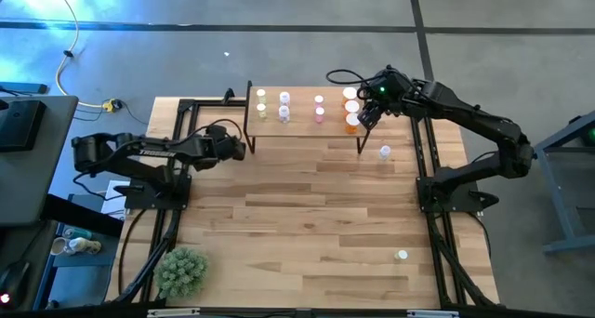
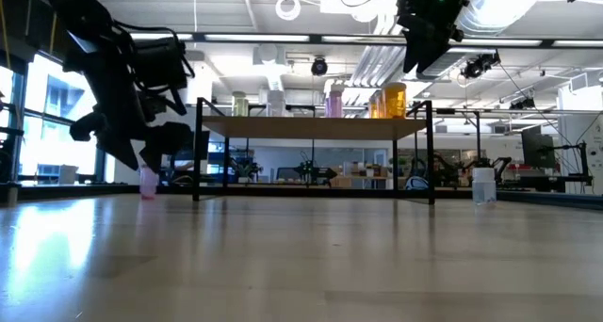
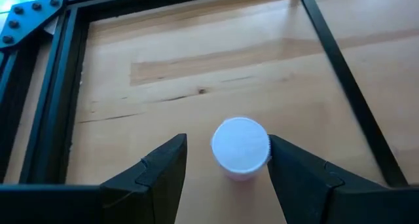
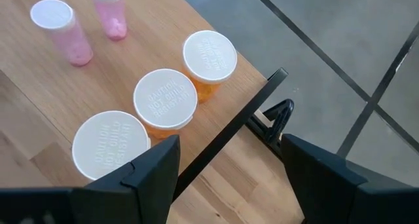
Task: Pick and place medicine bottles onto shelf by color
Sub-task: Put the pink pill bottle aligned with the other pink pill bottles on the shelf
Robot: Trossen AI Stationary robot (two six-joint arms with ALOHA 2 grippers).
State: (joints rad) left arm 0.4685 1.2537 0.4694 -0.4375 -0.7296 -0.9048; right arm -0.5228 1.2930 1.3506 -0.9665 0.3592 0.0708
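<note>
A pink bottle (image 3: 240, 149) is standing on the table (image 1: 307, 225) beside the shelf (image 1: 299, 127), between my left gripper (image 3: 226, 168)'s open, unclosed fingers. I'm judging closing comes next. My right gripper (image 4: 226, 178) is hovering open, empty, over the orange bottles (image 4: 165, 101).

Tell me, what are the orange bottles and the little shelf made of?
The orange bottles look like see-through plastic, with matte white plastic caps carrying raised letters. The shelf top looks like pale wood, since grain lines show, and its thin black legs look like painted metal.
</note>
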